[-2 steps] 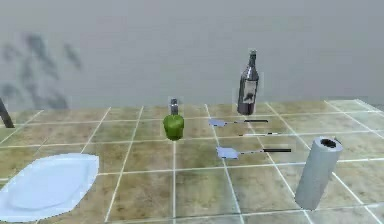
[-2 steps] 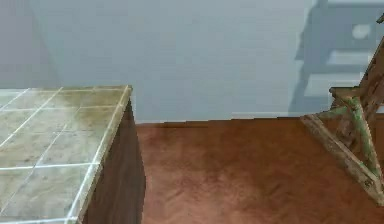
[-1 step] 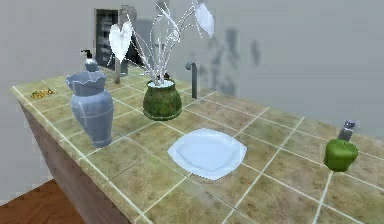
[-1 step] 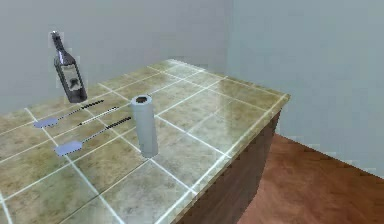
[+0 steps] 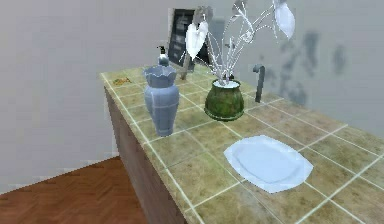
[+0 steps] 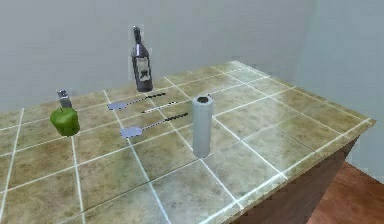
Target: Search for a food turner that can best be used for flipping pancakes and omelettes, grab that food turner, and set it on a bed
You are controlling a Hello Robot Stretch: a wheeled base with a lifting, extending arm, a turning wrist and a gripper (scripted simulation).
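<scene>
Two turners [image 6: 138,101] [image 6: 155,124], one bottle [image 6: 141,58], one grey cylinder [image 6: 203,125], one apple [image 6: 65,122].

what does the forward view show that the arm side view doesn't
Forward view: grey vase, potted plant, white plate. Arm side view: dark bottle, green fruit, grey cylinder, a far utensil and a near utensil. Both: tiled counter and wood floor.

Home kitchen: a tiled desk [image 6: 290,120] holding a wine bottle [image 6: 141,60], green apple [image 6: 65,122], two turners [image 6: 155,124], white plate [image 5: 267,162] and potted plant [image 5: 225,100]; wood floor [image 5: 80,195].
</scene>
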